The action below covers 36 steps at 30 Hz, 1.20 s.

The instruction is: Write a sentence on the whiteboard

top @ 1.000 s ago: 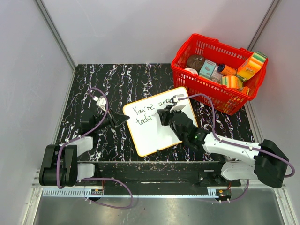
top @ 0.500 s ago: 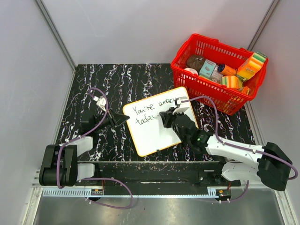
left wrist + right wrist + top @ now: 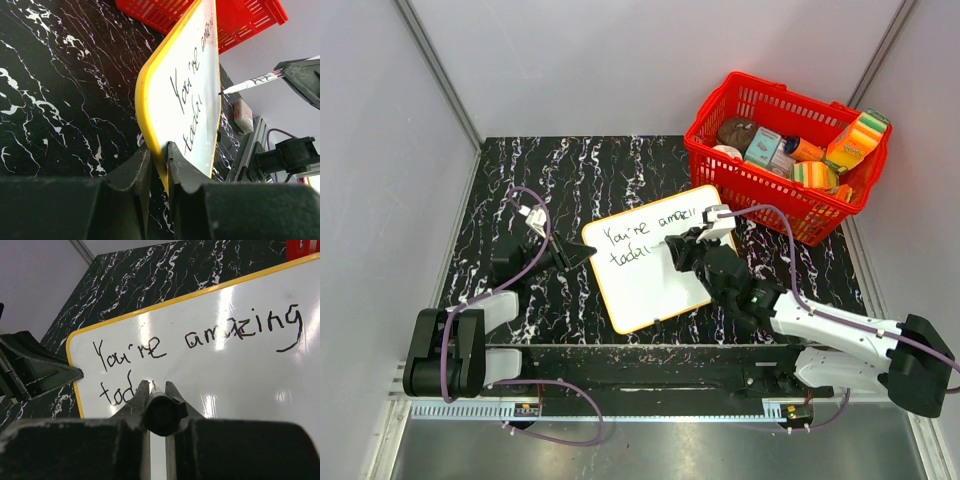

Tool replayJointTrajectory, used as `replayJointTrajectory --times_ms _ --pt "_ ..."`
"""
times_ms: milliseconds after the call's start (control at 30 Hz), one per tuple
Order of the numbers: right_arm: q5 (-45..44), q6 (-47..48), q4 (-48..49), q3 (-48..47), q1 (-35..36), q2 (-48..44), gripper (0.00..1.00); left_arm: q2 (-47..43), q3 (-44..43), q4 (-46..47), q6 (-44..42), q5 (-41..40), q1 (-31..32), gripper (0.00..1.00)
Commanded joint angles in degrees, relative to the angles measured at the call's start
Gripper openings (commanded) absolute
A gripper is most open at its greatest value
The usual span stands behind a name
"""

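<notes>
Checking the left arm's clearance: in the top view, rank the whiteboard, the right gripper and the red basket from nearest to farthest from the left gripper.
1. whiteboard, its left corner clamped in the left gripper.
2. right gripper, over the board, holding the marker.
3. red basket, at the table's far right.

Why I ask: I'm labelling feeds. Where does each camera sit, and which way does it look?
Top external: above and behind the bases, facing down on the table, whiteboard, red basket; left arm and right arm show.
Left wrist: low on the left arm, facing along the board; left gripper clamps its rim.
Right wrist: over the board, facing its writing; right gripper shut on the marker.
Shared: both wrist views show the board's writing and marker.
</notes>
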<state>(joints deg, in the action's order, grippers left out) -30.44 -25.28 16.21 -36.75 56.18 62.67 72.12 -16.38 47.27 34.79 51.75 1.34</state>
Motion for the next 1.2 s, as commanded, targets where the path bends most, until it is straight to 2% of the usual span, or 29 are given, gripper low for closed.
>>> replayJointTrajectory --times_ms 0,400,1167 --pt "-1.55 1.9 0.76 -3.67 -0.37 0.16 0.0 0.39 -0.14 0.55 -4.29 -0.86 0.24 0.0" --pt "-2.52 3.57 1.19 -7.46 -0.46 5.35 0.0 0.48 -0.14 0.46 -4.29 -0.86 0.24 0.0" --pt "-3.49 1.81 1.02 -4.12 -1.25 7.11 0.0 0.39 -0.05 0.55 -4.29 -0.77 0.24 0.0"
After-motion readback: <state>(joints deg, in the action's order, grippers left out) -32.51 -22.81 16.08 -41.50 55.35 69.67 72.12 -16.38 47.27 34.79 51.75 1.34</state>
